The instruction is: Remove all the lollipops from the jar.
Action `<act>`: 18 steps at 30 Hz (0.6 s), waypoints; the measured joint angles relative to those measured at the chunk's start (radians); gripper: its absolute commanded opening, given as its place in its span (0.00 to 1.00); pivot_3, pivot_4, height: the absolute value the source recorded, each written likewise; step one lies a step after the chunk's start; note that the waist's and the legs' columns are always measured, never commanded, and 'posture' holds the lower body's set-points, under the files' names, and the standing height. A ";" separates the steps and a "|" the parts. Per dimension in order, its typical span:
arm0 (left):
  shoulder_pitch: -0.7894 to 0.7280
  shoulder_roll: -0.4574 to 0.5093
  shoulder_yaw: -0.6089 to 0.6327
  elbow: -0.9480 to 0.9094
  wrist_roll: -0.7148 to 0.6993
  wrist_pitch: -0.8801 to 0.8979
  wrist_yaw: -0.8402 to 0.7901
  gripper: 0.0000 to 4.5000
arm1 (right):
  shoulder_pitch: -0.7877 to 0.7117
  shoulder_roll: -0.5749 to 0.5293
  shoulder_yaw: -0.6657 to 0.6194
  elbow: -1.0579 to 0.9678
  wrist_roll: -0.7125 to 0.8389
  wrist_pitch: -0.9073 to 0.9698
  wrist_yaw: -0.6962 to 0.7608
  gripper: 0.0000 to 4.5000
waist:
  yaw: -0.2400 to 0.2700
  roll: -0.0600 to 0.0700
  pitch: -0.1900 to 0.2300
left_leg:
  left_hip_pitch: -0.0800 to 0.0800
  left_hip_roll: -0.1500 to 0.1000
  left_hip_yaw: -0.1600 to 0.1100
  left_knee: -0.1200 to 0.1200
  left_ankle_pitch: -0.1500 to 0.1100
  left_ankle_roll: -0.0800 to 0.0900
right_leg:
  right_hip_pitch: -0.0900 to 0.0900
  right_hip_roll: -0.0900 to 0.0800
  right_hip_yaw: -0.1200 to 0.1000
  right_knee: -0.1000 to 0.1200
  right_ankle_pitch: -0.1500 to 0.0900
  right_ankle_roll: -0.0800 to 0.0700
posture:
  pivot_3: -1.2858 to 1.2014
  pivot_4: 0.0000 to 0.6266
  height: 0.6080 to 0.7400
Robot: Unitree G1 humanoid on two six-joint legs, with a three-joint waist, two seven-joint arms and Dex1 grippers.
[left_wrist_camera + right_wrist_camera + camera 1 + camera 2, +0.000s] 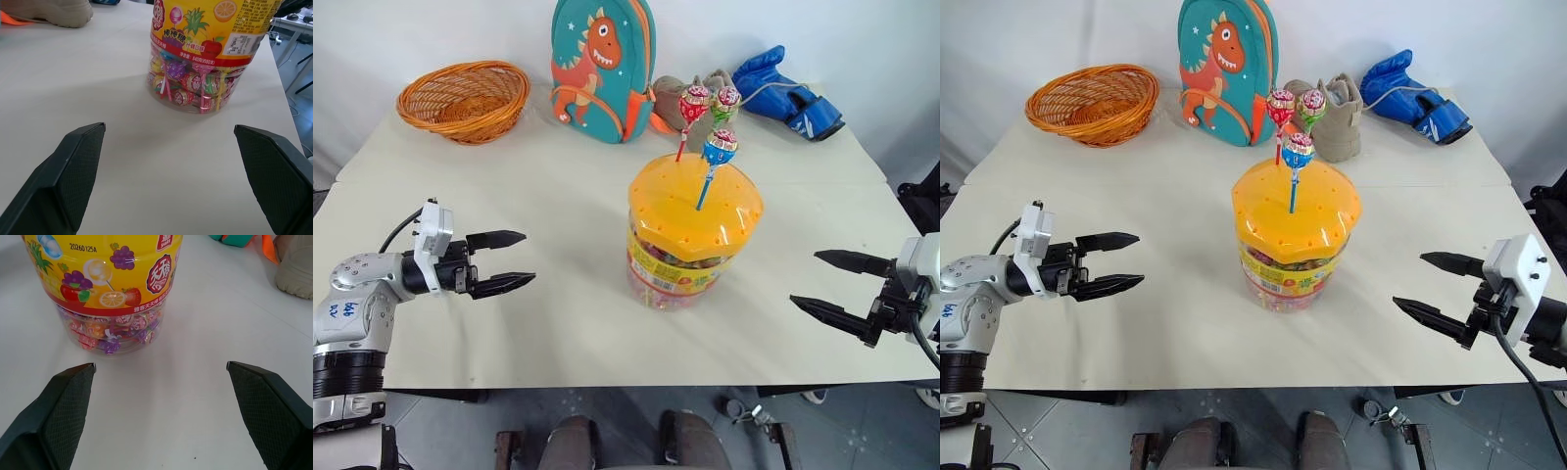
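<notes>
Grippers point(502, 261) wide beside orange-lidded jar point(693, 235)

brightness: bright and even in both head views; the pale table point(558, 323) reads near white.
light source: diffuse, from overhead; no lamp in view.
shadows: soft and faint; a weak one under the jar point(690, 240), short ones beneath the basket point(465, 98) near the far left corner.
glare: a soft sheen on the jar's domed lid; mild reflections on its clear wall in the wrist views.
focus: jar label and table crisp in the wrist views; the black fingers point(73, 181) close to the lens are slightly soft.
distortion: table edges bow a little toward the corners of the head views.
blur: no motion smear.
</notes>
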 measured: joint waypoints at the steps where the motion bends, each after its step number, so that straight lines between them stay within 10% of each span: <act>1: -0.001 -0.002 0.000 0.000 -0.004 0.000 -0.002 1.00 | -0.002 0.000 0.000 0.000 0.000 0.000 0.000 1.00 | 0.000 0.000 0.000 | 0.000 0.000 0.000 0.000 0.000 0.000 | 0.000 0.000 0.000 0.000 0.000 0.000 | 0.52 0.24 1.00; 18: 0.009 0.064 0.059 -0.194 -0.077 0.128 0.072 1.00 | -0.102 -0.058 -0.002 -0.006 0.084 0.060 0.008 1.00 | -0.003 0.000 0.000 | 0.000 0.000 0.000 0.000 0.000 0.000 | 0.000 0.000 0.000 0.000 0.000 0.000 | 0.52 0.24 1.00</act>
